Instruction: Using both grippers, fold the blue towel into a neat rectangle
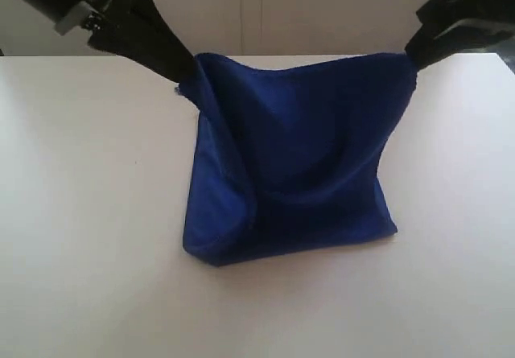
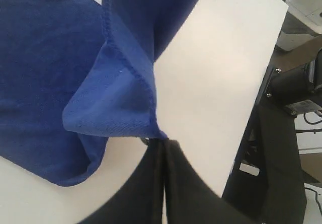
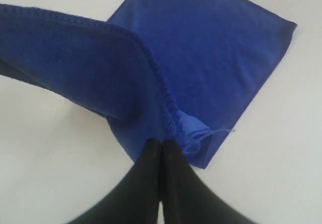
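Left gripper (image 2: 162,142) pinched 1 towel corner, right gripper (image 3: 160,144) pinched another | blue towel (image 1: 298,157) hung lifted between them, lower edge on table (image 1: 80,229) | I judged the risk: uneven travel could skew the fold, shallow pinches could slip.

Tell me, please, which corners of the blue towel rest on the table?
The blue towel's two ungripped corners; the left gripper and right gripper hold the others raised.

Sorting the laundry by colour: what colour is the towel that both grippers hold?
The towel is a plain deep blue with no pattern. It shows best in the exterior view.
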`<state>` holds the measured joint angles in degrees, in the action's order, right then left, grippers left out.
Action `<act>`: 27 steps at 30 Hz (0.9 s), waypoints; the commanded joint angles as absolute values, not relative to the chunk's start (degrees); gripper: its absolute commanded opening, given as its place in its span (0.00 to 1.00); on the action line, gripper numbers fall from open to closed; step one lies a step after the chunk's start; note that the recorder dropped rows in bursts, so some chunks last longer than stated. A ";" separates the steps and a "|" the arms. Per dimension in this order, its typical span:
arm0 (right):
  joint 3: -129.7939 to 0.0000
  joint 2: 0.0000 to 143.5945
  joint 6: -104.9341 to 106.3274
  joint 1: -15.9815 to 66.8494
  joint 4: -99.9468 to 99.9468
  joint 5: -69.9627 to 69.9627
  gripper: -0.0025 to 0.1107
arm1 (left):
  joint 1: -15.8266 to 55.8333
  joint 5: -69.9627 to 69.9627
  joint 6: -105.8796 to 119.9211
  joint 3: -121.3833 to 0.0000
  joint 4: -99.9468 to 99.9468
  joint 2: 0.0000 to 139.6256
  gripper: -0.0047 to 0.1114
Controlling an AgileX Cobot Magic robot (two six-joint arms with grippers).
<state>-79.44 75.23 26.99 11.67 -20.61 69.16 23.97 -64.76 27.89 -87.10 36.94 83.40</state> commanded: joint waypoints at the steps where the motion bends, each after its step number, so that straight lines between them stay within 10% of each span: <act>1: -76.36 68.86 26.47 12.90 -21.15 69.45 0.02 | 24.82 -69.96 25.21 -87.42 37.12 78.56 0.04; 27: -64.27 62.62 25.66 13.12 -17.38 50.04 0.02 | 24.82 -56.08 35.78 -75.39 34.57 70.77 0.04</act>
